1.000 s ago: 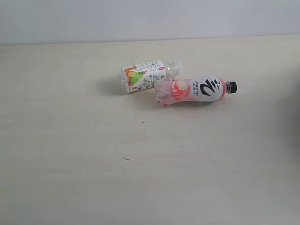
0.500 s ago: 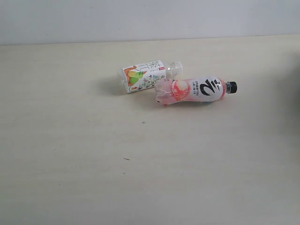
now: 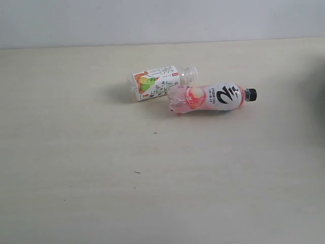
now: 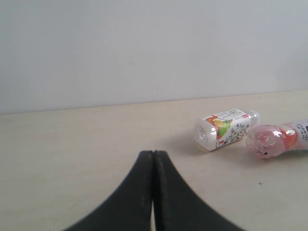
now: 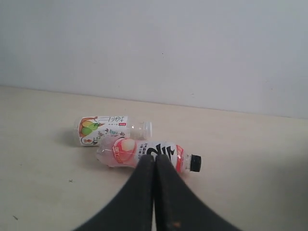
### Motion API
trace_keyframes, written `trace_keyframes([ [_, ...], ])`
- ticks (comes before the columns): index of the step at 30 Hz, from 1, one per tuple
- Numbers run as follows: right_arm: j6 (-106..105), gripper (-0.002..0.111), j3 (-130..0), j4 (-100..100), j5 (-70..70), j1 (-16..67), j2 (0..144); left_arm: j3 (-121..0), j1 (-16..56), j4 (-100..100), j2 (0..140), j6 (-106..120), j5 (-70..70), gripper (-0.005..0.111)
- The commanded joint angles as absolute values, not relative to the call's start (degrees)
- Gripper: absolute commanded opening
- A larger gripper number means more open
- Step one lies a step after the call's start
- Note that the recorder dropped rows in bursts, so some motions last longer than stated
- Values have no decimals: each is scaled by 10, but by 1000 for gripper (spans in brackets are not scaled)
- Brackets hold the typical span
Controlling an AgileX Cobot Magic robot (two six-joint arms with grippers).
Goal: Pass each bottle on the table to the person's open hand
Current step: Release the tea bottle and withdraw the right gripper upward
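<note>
Two bottles lie on their sides on the pale beige table, touching each other. The pink-peach bottle with a black cap lies in front. Behind it lies the orange-green fruit label bottle. The green-apple and white-blue bottles are out of view, and no hand shows. My left gripper is shut and empty, well short of the fruit label bottle. My right gripper is shut and empty, its tips in front of the pink-peach bottle. Neither gripper shows in the exterior view.
A plain pale wall runs along the table's far edge. A few tiny dark specks mark the tabletop in front of the bottles. A dark shadow sits at the right border of the exterior view.
</note>
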State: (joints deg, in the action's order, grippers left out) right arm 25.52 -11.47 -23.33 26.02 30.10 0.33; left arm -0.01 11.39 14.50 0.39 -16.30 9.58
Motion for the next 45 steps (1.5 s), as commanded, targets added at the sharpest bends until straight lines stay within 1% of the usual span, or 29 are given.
trace_keyframes([
  [1,256,0,-113,-226,271,303,0,0,114,145,0,-167,94,0],
  [8,256,0,-113,-196,282,303,0,0,114,145,0,-167,94,0],
  [9,256,0,-113,-221,263,303,0,0,114,145,0,-167,94,0],
  [12,256,0,-113,-395,219,303,0,0,114,145,0,-167,94,0],
  [13,267,0,-113,-383,236,303,0,0,114,145,0,-167,94,0],
  [15,318,0,-113,-265,288,303,0,0,114,145,0,-167,94,0],
  [16,299,0,-113,-229,294,303,0,0,114,145,0,-167,94,0],
  [17,277,0,-113,-239,280,303,0,0,114,145,0,-167,94,0],
  [20,235,0,-113,-397,222,303,0,0,114,145,0,-167,94,0],
  [24,268,0,-113,-376,243,303,0,0,114,145,0,-167,94,0],
  [31,260,0,-131,-516,234,303,0,0,114,145,0,-167,94,0],
  [34,285,0,-147,-566,206,303,0,0,114,145,0,-167,94,0],
  [38,321,0,-159,-577,166,303,0,0,114,145,0,-167,94,0],
  [40,328,0,-159,-586,193,303,0,0,114,145,0,-167,94,0],
  [45,350,0,-191,-609,342,318,31,0,114,145,0,-167,94,0],
])
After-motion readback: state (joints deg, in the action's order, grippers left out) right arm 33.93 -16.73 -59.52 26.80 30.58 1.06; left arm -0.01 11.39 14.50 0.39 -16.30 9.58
